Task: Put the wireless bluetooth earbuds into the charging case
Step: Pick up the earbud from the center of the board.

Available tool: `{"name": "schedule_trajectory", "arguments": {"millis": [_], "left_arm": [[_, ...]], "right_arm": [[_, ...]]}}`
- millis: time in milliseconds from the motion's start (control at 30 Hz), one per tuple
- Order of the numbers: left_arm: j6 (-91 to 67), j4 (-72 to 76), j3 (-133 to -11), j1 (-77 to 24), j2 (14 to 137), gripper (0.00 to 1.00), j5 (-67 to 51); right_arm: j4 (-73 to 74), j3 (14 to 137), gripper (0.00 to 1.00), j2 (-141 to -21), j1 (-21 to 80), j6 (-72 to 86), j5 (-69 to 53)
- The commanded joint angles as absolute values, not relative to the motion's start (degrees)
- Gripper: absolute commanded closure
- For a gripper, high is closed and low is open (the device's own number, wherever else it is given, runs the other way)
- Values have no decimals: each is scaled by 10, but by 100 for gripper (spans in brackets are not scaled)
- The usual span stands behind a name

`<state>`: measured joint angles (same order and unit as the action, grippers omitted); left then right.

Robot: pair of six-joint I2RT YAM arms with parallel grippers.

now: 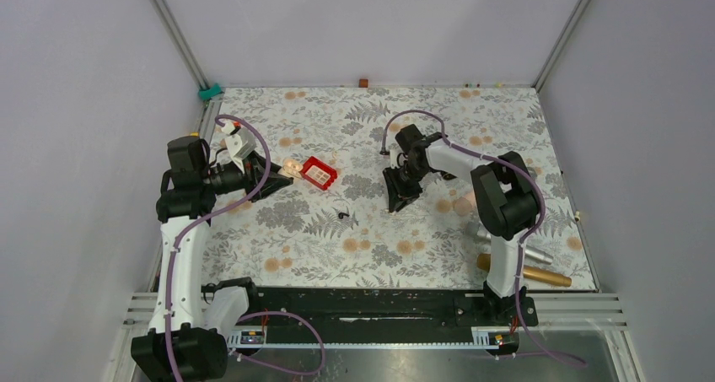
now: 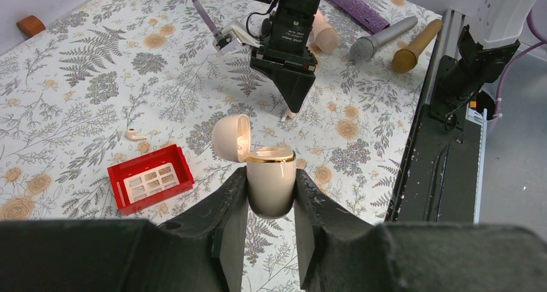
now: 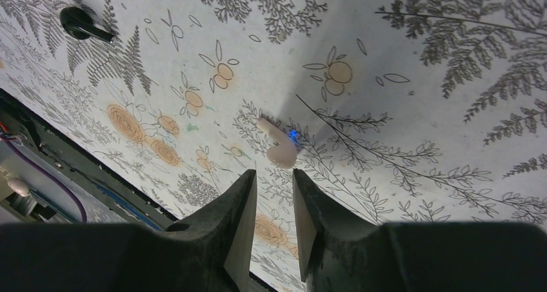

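Two cream earbuds lie on the flowered table (image 1: 506, 112). One earbud (image 2: 134, 135) lies near the far side of the red box (image 2: 151, 178). The other earbud (image 3: 278, 149) is at the tips of the right gripper (image 3: 274, 176), right of centre; its jaws are nearly together, and whether they pinch it cannot be told. At left, the left gripper (image 2: 271, 176) is clamped on the charging case (image 2: 271, 192), upright with its lid open.

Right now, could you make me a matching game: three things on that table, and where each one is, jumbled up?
Things:
1 charging case
2 red box
3 gold microphone

Places:
A lying near the base of the right arm
B between the left fingers, lid open
C on the cloth, beside a loose earbud

Pairs: 1-B, 2-C, 3-A
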<state>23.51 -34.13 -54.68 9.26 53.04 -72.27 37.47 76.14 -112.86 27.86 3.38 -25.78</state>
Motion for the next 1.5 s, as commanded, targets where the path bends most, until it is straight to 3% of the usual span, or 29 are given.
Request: {"name": "schedule_trajectory", "arguments": {"millis": [0,733,967,1200,1467], "left_arm": [[237,-319,-546,96,522,100,-743],[224,-319,-556,96,506,100,-743],[214,-319,-560,97,503,100,-744],[212,-319,-553,109,504,100,-795],[224,-319,-544,132,481,100,-809]], "right_arm": [[399,793,66,-1138,290,36,-244],[447,836,61,-1168,295,21,-243],[492,832,30,-1130,278,-64,-300],[503,817,24,-1056,268,-125,-288],[383,743,24,-1059,266,-16,-251]]}}
